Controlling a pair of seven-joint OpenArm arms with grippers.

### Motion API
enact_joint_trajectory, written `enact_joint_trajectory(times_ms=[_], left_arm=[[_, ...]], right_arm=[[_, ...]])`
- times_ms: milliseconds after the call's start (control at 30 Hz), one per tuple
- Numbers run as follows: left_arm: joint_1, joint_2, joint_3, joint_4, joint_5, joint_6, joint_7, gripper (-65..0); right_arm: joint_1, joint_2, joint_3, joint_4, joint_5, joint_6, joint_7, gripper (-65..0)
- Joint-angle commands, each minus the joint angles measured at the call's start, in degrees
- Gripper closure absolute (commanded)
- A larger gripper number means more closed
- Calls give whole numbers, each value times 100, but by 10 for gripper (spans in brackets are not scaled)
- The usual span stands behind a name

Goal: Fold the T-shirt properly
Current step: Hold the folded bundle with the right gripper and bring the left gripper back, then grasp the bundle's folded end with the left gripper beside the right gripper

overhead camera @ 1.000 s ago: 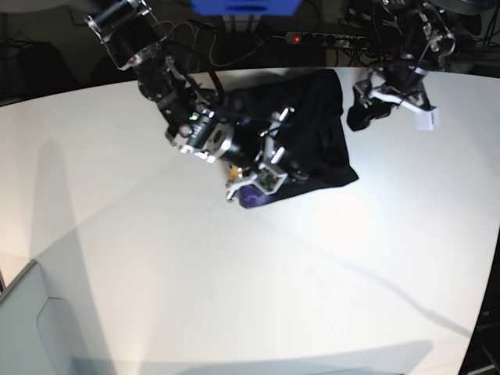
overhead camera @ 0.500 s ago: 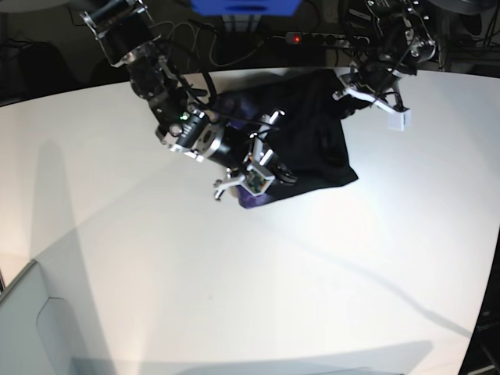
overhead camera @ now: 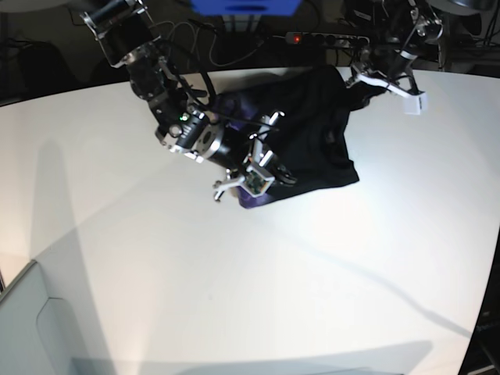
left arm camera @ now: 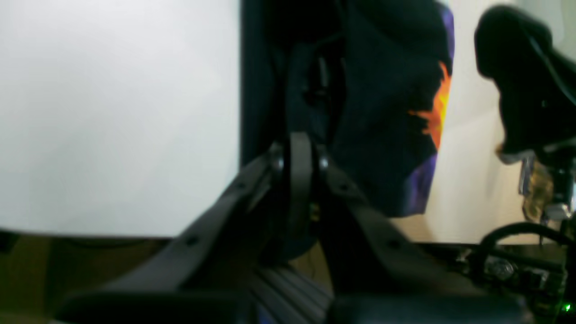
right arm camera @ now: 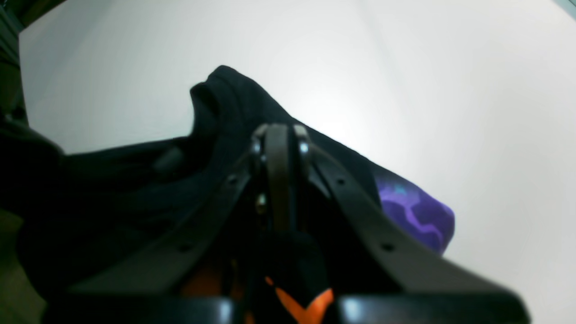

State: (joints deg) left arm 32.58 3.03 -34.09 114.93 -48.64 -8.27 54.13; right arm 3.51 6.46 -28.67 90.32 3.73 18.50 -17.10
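Soft, limp T-shirt [overhead camera: 312, 137]; best taken at edges. Left gripper [overhead camera: 361, 84] clamped on far corner, right gripper [right arm camera: 276, 180] on near hem.

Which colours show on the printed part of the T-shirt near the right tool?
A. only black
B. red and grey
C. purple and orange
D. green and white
C: in the right wrist view a purple patch of the T-shirt lies on the white table, and an orange piece shows just below the right tool, which is shut on the cloth.
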Motion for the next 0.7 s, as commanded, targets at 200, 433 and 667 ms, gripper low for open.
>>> enact_joint_trajectory(times_ms=[200, 433, 667], left_arm=[[-9, -17, -51, -518, -54, -30, -213, 0], [-256, -61, -51, -1326, -54, -30, -266, 0], [-264, -61, -68, -1326, -98, 14, -230, -98]], right_arm=[[102, -44, 14, 80, 89, 0, 159, -6], [93, -44, -21, 71, 89, 27, 150, -6], [67, -96, -30, 124, 89, 36, -325, -71]])
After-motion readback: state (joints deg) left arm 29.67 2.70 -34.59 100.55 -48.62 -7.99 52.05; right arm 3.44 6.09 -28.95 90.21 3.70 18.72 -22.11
